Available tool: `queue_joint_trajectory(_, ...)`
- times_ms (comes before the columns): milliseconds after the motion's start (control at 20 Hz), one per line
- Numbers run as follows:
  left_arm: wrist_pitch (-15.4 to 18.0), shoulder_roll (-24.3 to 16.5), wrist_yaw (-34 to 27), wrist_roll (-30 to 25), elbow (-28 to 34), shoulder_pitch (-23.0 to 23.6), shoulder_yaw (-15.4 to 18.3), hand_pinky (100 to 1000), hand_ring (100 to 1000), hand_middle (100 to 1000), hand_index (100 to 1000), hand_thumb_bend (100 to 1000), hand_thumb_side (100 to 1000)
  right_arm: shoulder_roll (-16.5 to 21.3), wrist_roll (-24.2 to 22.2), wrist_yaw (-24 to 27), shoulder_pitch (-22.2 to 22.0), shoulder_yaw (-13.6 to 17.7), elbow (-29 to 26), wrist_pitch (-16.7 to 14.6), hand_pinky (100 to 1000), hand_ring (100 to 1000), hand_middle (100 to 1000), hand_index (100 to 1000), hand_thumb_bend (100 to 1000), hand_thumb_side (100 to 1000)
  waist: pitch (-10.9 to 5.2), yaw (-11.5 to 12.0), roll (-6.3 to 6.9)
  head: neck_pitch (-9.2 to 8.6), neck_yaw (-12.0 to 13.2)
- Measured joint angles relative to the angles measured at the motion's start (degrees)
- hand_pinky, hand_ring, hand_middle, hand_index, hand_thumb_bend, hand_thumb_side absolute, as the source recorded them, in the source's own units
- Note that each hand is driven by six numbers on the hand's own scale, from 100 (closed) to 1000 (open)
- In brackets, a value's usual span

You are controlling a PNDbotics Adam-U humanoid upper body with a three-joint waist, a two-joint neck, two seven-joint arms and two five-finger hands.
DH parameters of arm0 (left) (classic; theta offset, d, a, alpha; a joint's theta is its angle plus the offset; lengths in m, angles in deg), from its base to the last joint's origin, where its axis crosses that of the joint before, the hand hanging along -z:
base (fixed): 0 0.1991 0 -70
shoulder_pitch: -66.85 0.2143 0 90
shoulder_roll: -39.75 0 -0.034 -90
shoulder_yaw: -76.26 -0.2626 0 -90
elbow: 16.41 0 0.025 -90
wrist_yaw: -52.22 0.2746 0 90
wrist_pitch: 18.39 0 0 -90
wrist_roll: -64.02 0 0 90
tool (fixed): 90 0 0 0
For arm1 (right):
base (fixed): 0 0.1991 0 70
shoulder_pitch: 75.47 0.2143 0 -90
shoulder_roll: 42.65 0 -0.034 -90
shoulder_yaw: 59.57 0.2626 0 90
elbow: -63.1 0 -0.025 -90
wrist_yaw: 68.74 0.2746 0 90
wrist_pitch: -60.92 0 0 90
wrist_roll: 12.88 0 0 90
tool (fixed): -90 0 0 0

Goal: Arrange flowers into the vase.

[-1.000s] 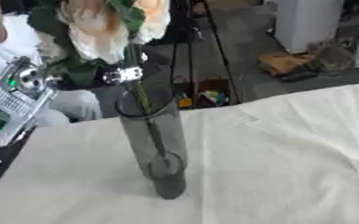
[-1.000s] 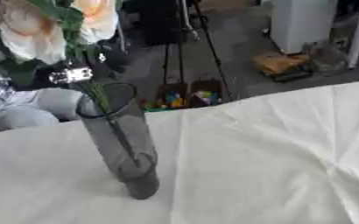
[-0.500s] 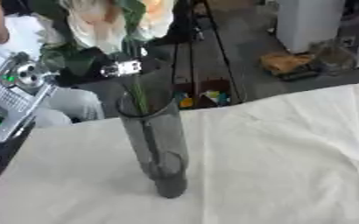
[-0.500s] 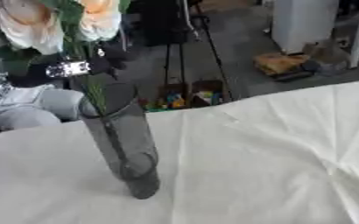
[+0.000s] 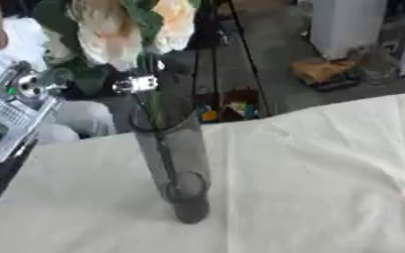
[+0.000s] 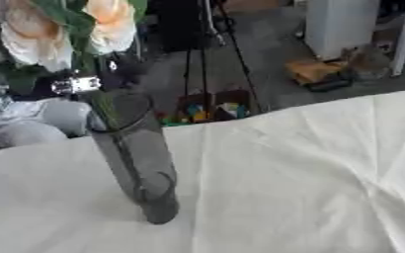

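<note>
Flowers going into the vase

Counter (image 5: 309, 188) cloth holds my tall vase (image 5: 176, 168). Flowers (image 5: 124, 29) stand upright, stems already inside, straight down. My left robot hand (image 5: 133, 84) pinches the stems just above the rim.

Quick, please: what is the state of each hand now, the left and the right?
Left hand: closed on the flowers, whose stems reach into the vase.
Right hand: not in view.
</note>
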Motion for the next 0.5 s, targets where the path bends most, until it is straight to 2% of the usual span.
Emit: queue_joint_trajectory(500, 0.2, -0.8, 3.5, -3.8, 1.8, 0.7, -0.4, 1000, 1000, 1000, 1000, 100, 1000, -0.3, 0.0, 0.0, 0.0, 0.0, 0.0, -0.1, 605, 724, 604, 741, 100, 1000, 0.37, 0.0, -0.07, -0.5, -0.1)
